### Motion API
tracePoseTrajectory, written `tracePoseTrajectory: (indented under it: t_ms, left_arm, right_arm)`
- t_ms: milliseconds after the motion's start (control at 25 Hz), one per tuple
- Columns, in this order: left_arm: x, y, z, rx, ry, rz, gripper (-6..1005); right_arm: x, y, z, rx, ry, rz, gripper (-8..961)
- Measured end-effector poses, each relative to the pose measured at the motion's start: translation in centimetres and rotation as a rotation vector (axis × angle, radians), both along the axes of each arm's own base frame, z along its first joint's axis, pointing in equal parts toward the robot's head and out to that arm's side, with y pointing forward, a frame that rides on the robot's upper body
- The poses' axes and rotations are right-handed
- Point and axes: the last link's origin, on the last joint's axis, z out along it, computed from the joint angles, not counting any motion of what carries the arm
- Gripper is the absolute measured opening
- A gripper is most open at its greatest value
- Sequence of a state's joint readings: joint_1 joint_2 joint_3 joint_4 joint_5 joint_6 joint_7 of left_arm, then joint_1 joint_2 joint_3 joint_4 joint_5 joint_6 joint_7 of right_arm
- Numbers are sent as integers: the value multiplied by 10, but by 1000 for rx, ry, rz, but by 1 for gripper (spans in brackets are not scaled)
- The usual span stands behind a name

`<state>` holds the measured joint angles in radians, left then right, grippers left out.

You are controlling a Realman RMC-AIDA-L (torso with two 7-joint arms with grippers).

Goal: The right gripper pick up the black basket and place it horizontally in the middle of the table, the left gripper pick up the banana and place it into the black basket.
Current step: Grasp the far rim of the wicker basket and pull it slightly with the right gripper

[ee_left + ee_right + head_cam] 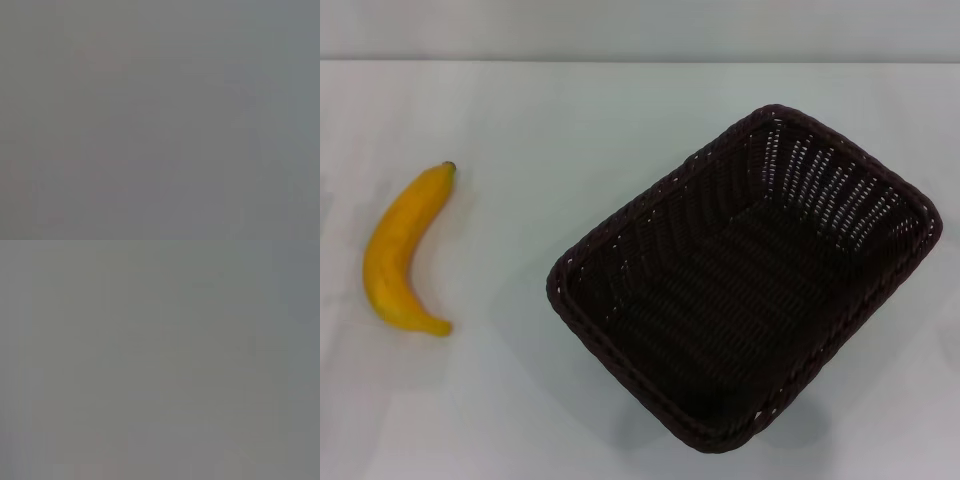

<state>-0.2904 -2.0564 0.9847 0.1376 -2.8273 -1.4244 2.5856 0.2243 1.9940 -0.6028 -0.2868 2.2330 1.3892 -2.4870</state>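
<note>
Basket [740,285] askew, banana [402,250] apart

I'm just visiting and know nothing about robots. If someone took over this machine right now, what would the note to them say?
Grippers: neither the left nor the right one shows in any view; both wrist views are blank grey.
Things: the black basket sits empty on the table, turned at an angle, right of centre. The banana lies on the table at the left, apart from the basket.
Done: nothing yet.
Left: right gripper sets the basket horizontally mid-table; left gripper puts the banana in it.
</note>
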Motion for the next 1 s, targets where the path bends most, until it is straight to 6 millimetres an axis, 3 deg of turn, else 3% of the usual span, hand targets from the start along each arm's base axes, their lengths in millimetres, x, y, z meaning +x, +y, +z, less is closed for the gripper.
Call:
tracePoseTrajectory:
  t_ms: [200,400,720,1000]
  left_arm:
    - [-1,0,0,3,0,9,872]
    - [0,3,-1,-8,0,12,872]
    - [-1,-1,-8,-20,-10,21,873]
    - [-2,-3,-9,-24,-12,27,872]
  right_arm:
    - [-19,25,31,-287,-23,85,828]
    - [-58,61,54,-587,-38,85,825]
    - [-127,110,50,-933,-215,-130,824]
    - [-182,132,48,-1099,-225,-158,824]
